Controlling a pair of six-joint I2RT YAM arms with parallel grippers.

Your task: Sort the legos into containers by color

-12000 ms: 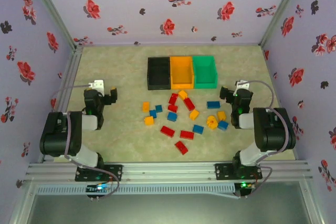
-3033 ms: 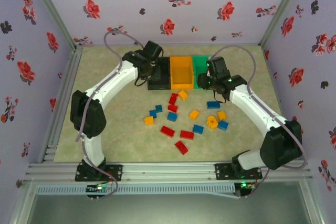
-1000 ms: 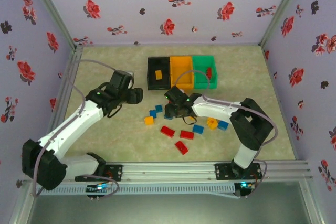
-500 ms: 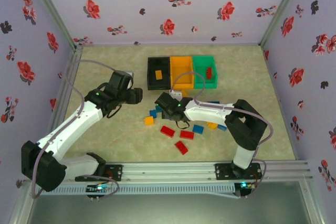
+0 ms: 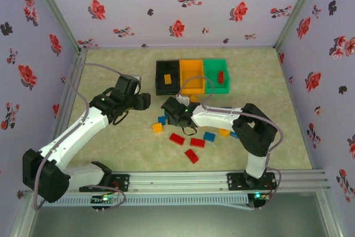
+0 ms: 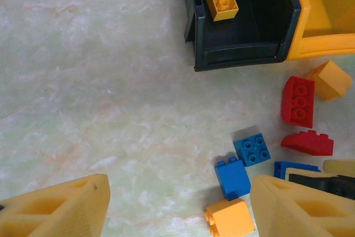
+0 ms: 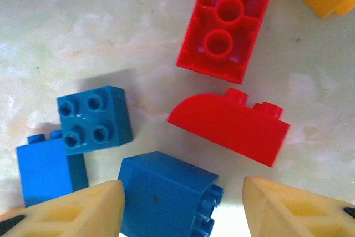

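Right wrist view: the right gripper [image 7: 182,195] stands open astride a blue brick [image 7: 166,192], one finger close against it, the other clear; two red bricks [image 7: 227,126] lie just beyond. Left wrist view: the left gripper [image 6: 178,203] hangs open and empty over the table [image 6: 83,81], with a yellow brick [image 6: 221,0] in the black bin [image 6: 244,56]. The top view adds a red brick [image 5: 221,76] in the green bin [image 5: 216,87], far right.
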